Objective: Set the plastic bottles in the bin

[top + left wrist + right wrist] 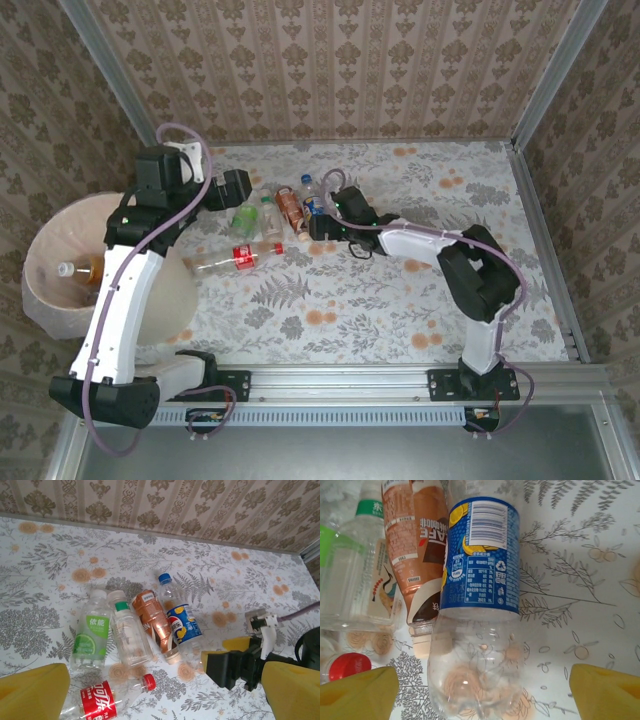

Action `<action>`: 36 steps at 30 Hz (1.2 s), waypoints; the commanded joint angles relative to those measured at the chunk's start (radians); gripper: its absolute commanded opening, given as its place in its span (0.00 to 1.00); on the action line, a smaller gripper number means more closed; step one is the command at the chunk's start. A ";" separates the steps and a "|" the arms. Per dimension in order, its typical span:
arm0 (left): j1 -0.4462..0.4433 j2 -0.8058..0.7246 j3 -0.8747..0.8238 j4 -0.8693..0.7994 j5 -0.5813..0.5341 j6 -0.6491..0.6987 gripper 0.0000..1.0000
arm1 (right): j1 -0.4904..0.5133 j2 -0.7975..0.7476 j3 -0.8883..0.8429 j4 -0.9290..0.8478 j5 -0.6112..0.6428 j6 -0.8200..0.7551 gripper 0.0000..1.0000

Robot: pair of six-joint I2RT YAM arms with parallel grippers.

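Beside the bin (38, 290) at the table's left edge, hangs the left gripper (237, 190) spread wide and empty above the plastic bottles (265, 215) near the far edge. Straddles the blue-labelled bottle (482, 555) with the right gripper (480, 692), jaws parted, gripping nothing yet: pick step. Likely calls for closing, lifting, carrying left to the bin.

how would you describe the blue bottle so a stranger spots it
On the floral table, find the row of bottles lying in its far half. The blue bottle is the rightmost, next to the brown coffee bottle. It alone has a blue label and blue cap.
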 commanded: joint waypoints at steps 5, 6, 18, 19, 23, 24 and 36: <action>-0.007 -0.034 -0.030 0.014 -0.035 -0.008 1.00 | 0.021 0.134 0.159 -0.149 0.061 -0.028 0.81; -0.007 -0.035 -0.034 0.013 -0.036 -0.009 1.00 | 0.022 0.153 0.180 -0.171 0.091 -0.025 0.80; -0.006 -0.040 -0.044 0.011 -0.027 -0.010 1.00 | 0.022 0.259 0.278 -0.214 0.129 -0.071 0.75; -0.006 -0.039 -0.044 0.011 -0.027 -0.011 1.00 | 0.022 0.262 0.282 -0.216 0.131 -0.079 0.74; -0.007 -0.039 -0.051 0.020 0.002 -0.015 1.00 | 0.023 0.218 0.240 -0.174 0.185 -0.094 0.67; -0.008 -0.042 -0.059 0.033 0.024 -0.013 1.00 | 0.023 0.197 0.214 -0.150 0.196 -0.099 0.66; -0.055 -0.065 -0.200 0.282 0.147 -0.099 1.00 | 0.023 -0.140 -0.187 0.187 0.193 -0.075 0.56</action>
